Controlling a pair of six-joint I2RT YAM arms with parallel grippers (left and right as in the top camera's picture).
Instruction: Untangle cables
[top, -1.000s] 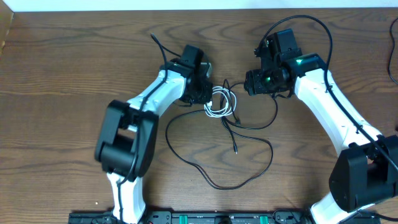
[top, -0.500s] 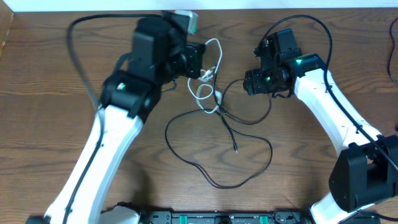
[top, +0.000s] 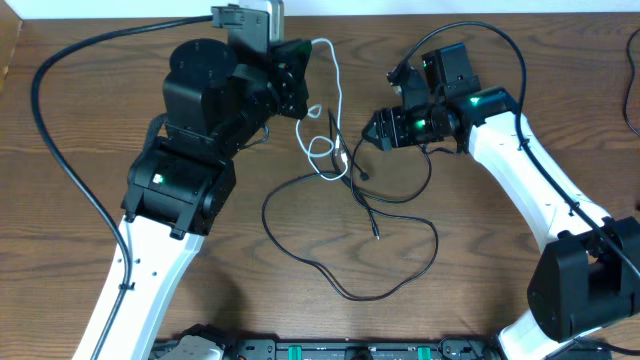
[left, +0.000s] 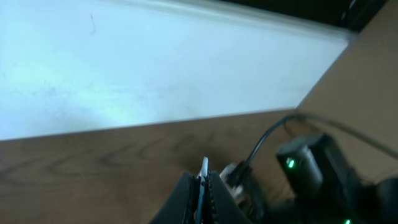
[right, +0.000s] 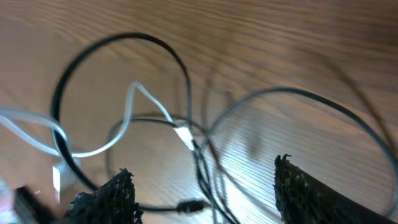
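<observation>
Cables: white cable pinched tight in raised left end effector, trailing to its snarl with black cable on desk; right end effector, spread and empty, nearer, just right of snarl.

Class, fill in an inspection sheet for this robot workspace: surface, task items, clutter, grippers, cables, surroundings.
Surface: brown wooden table.
Job's things: white cable held up, hanging down to the black cable looped on the table.
Clutter: nothing seen.
Grippers: left gripper shut on white cable, raised; right gripper open over the tangle.
Cables: thick arm cords trail from both arms.
Surroundings: pale wall beyond far edge; dark rail at near edge.
</observation>
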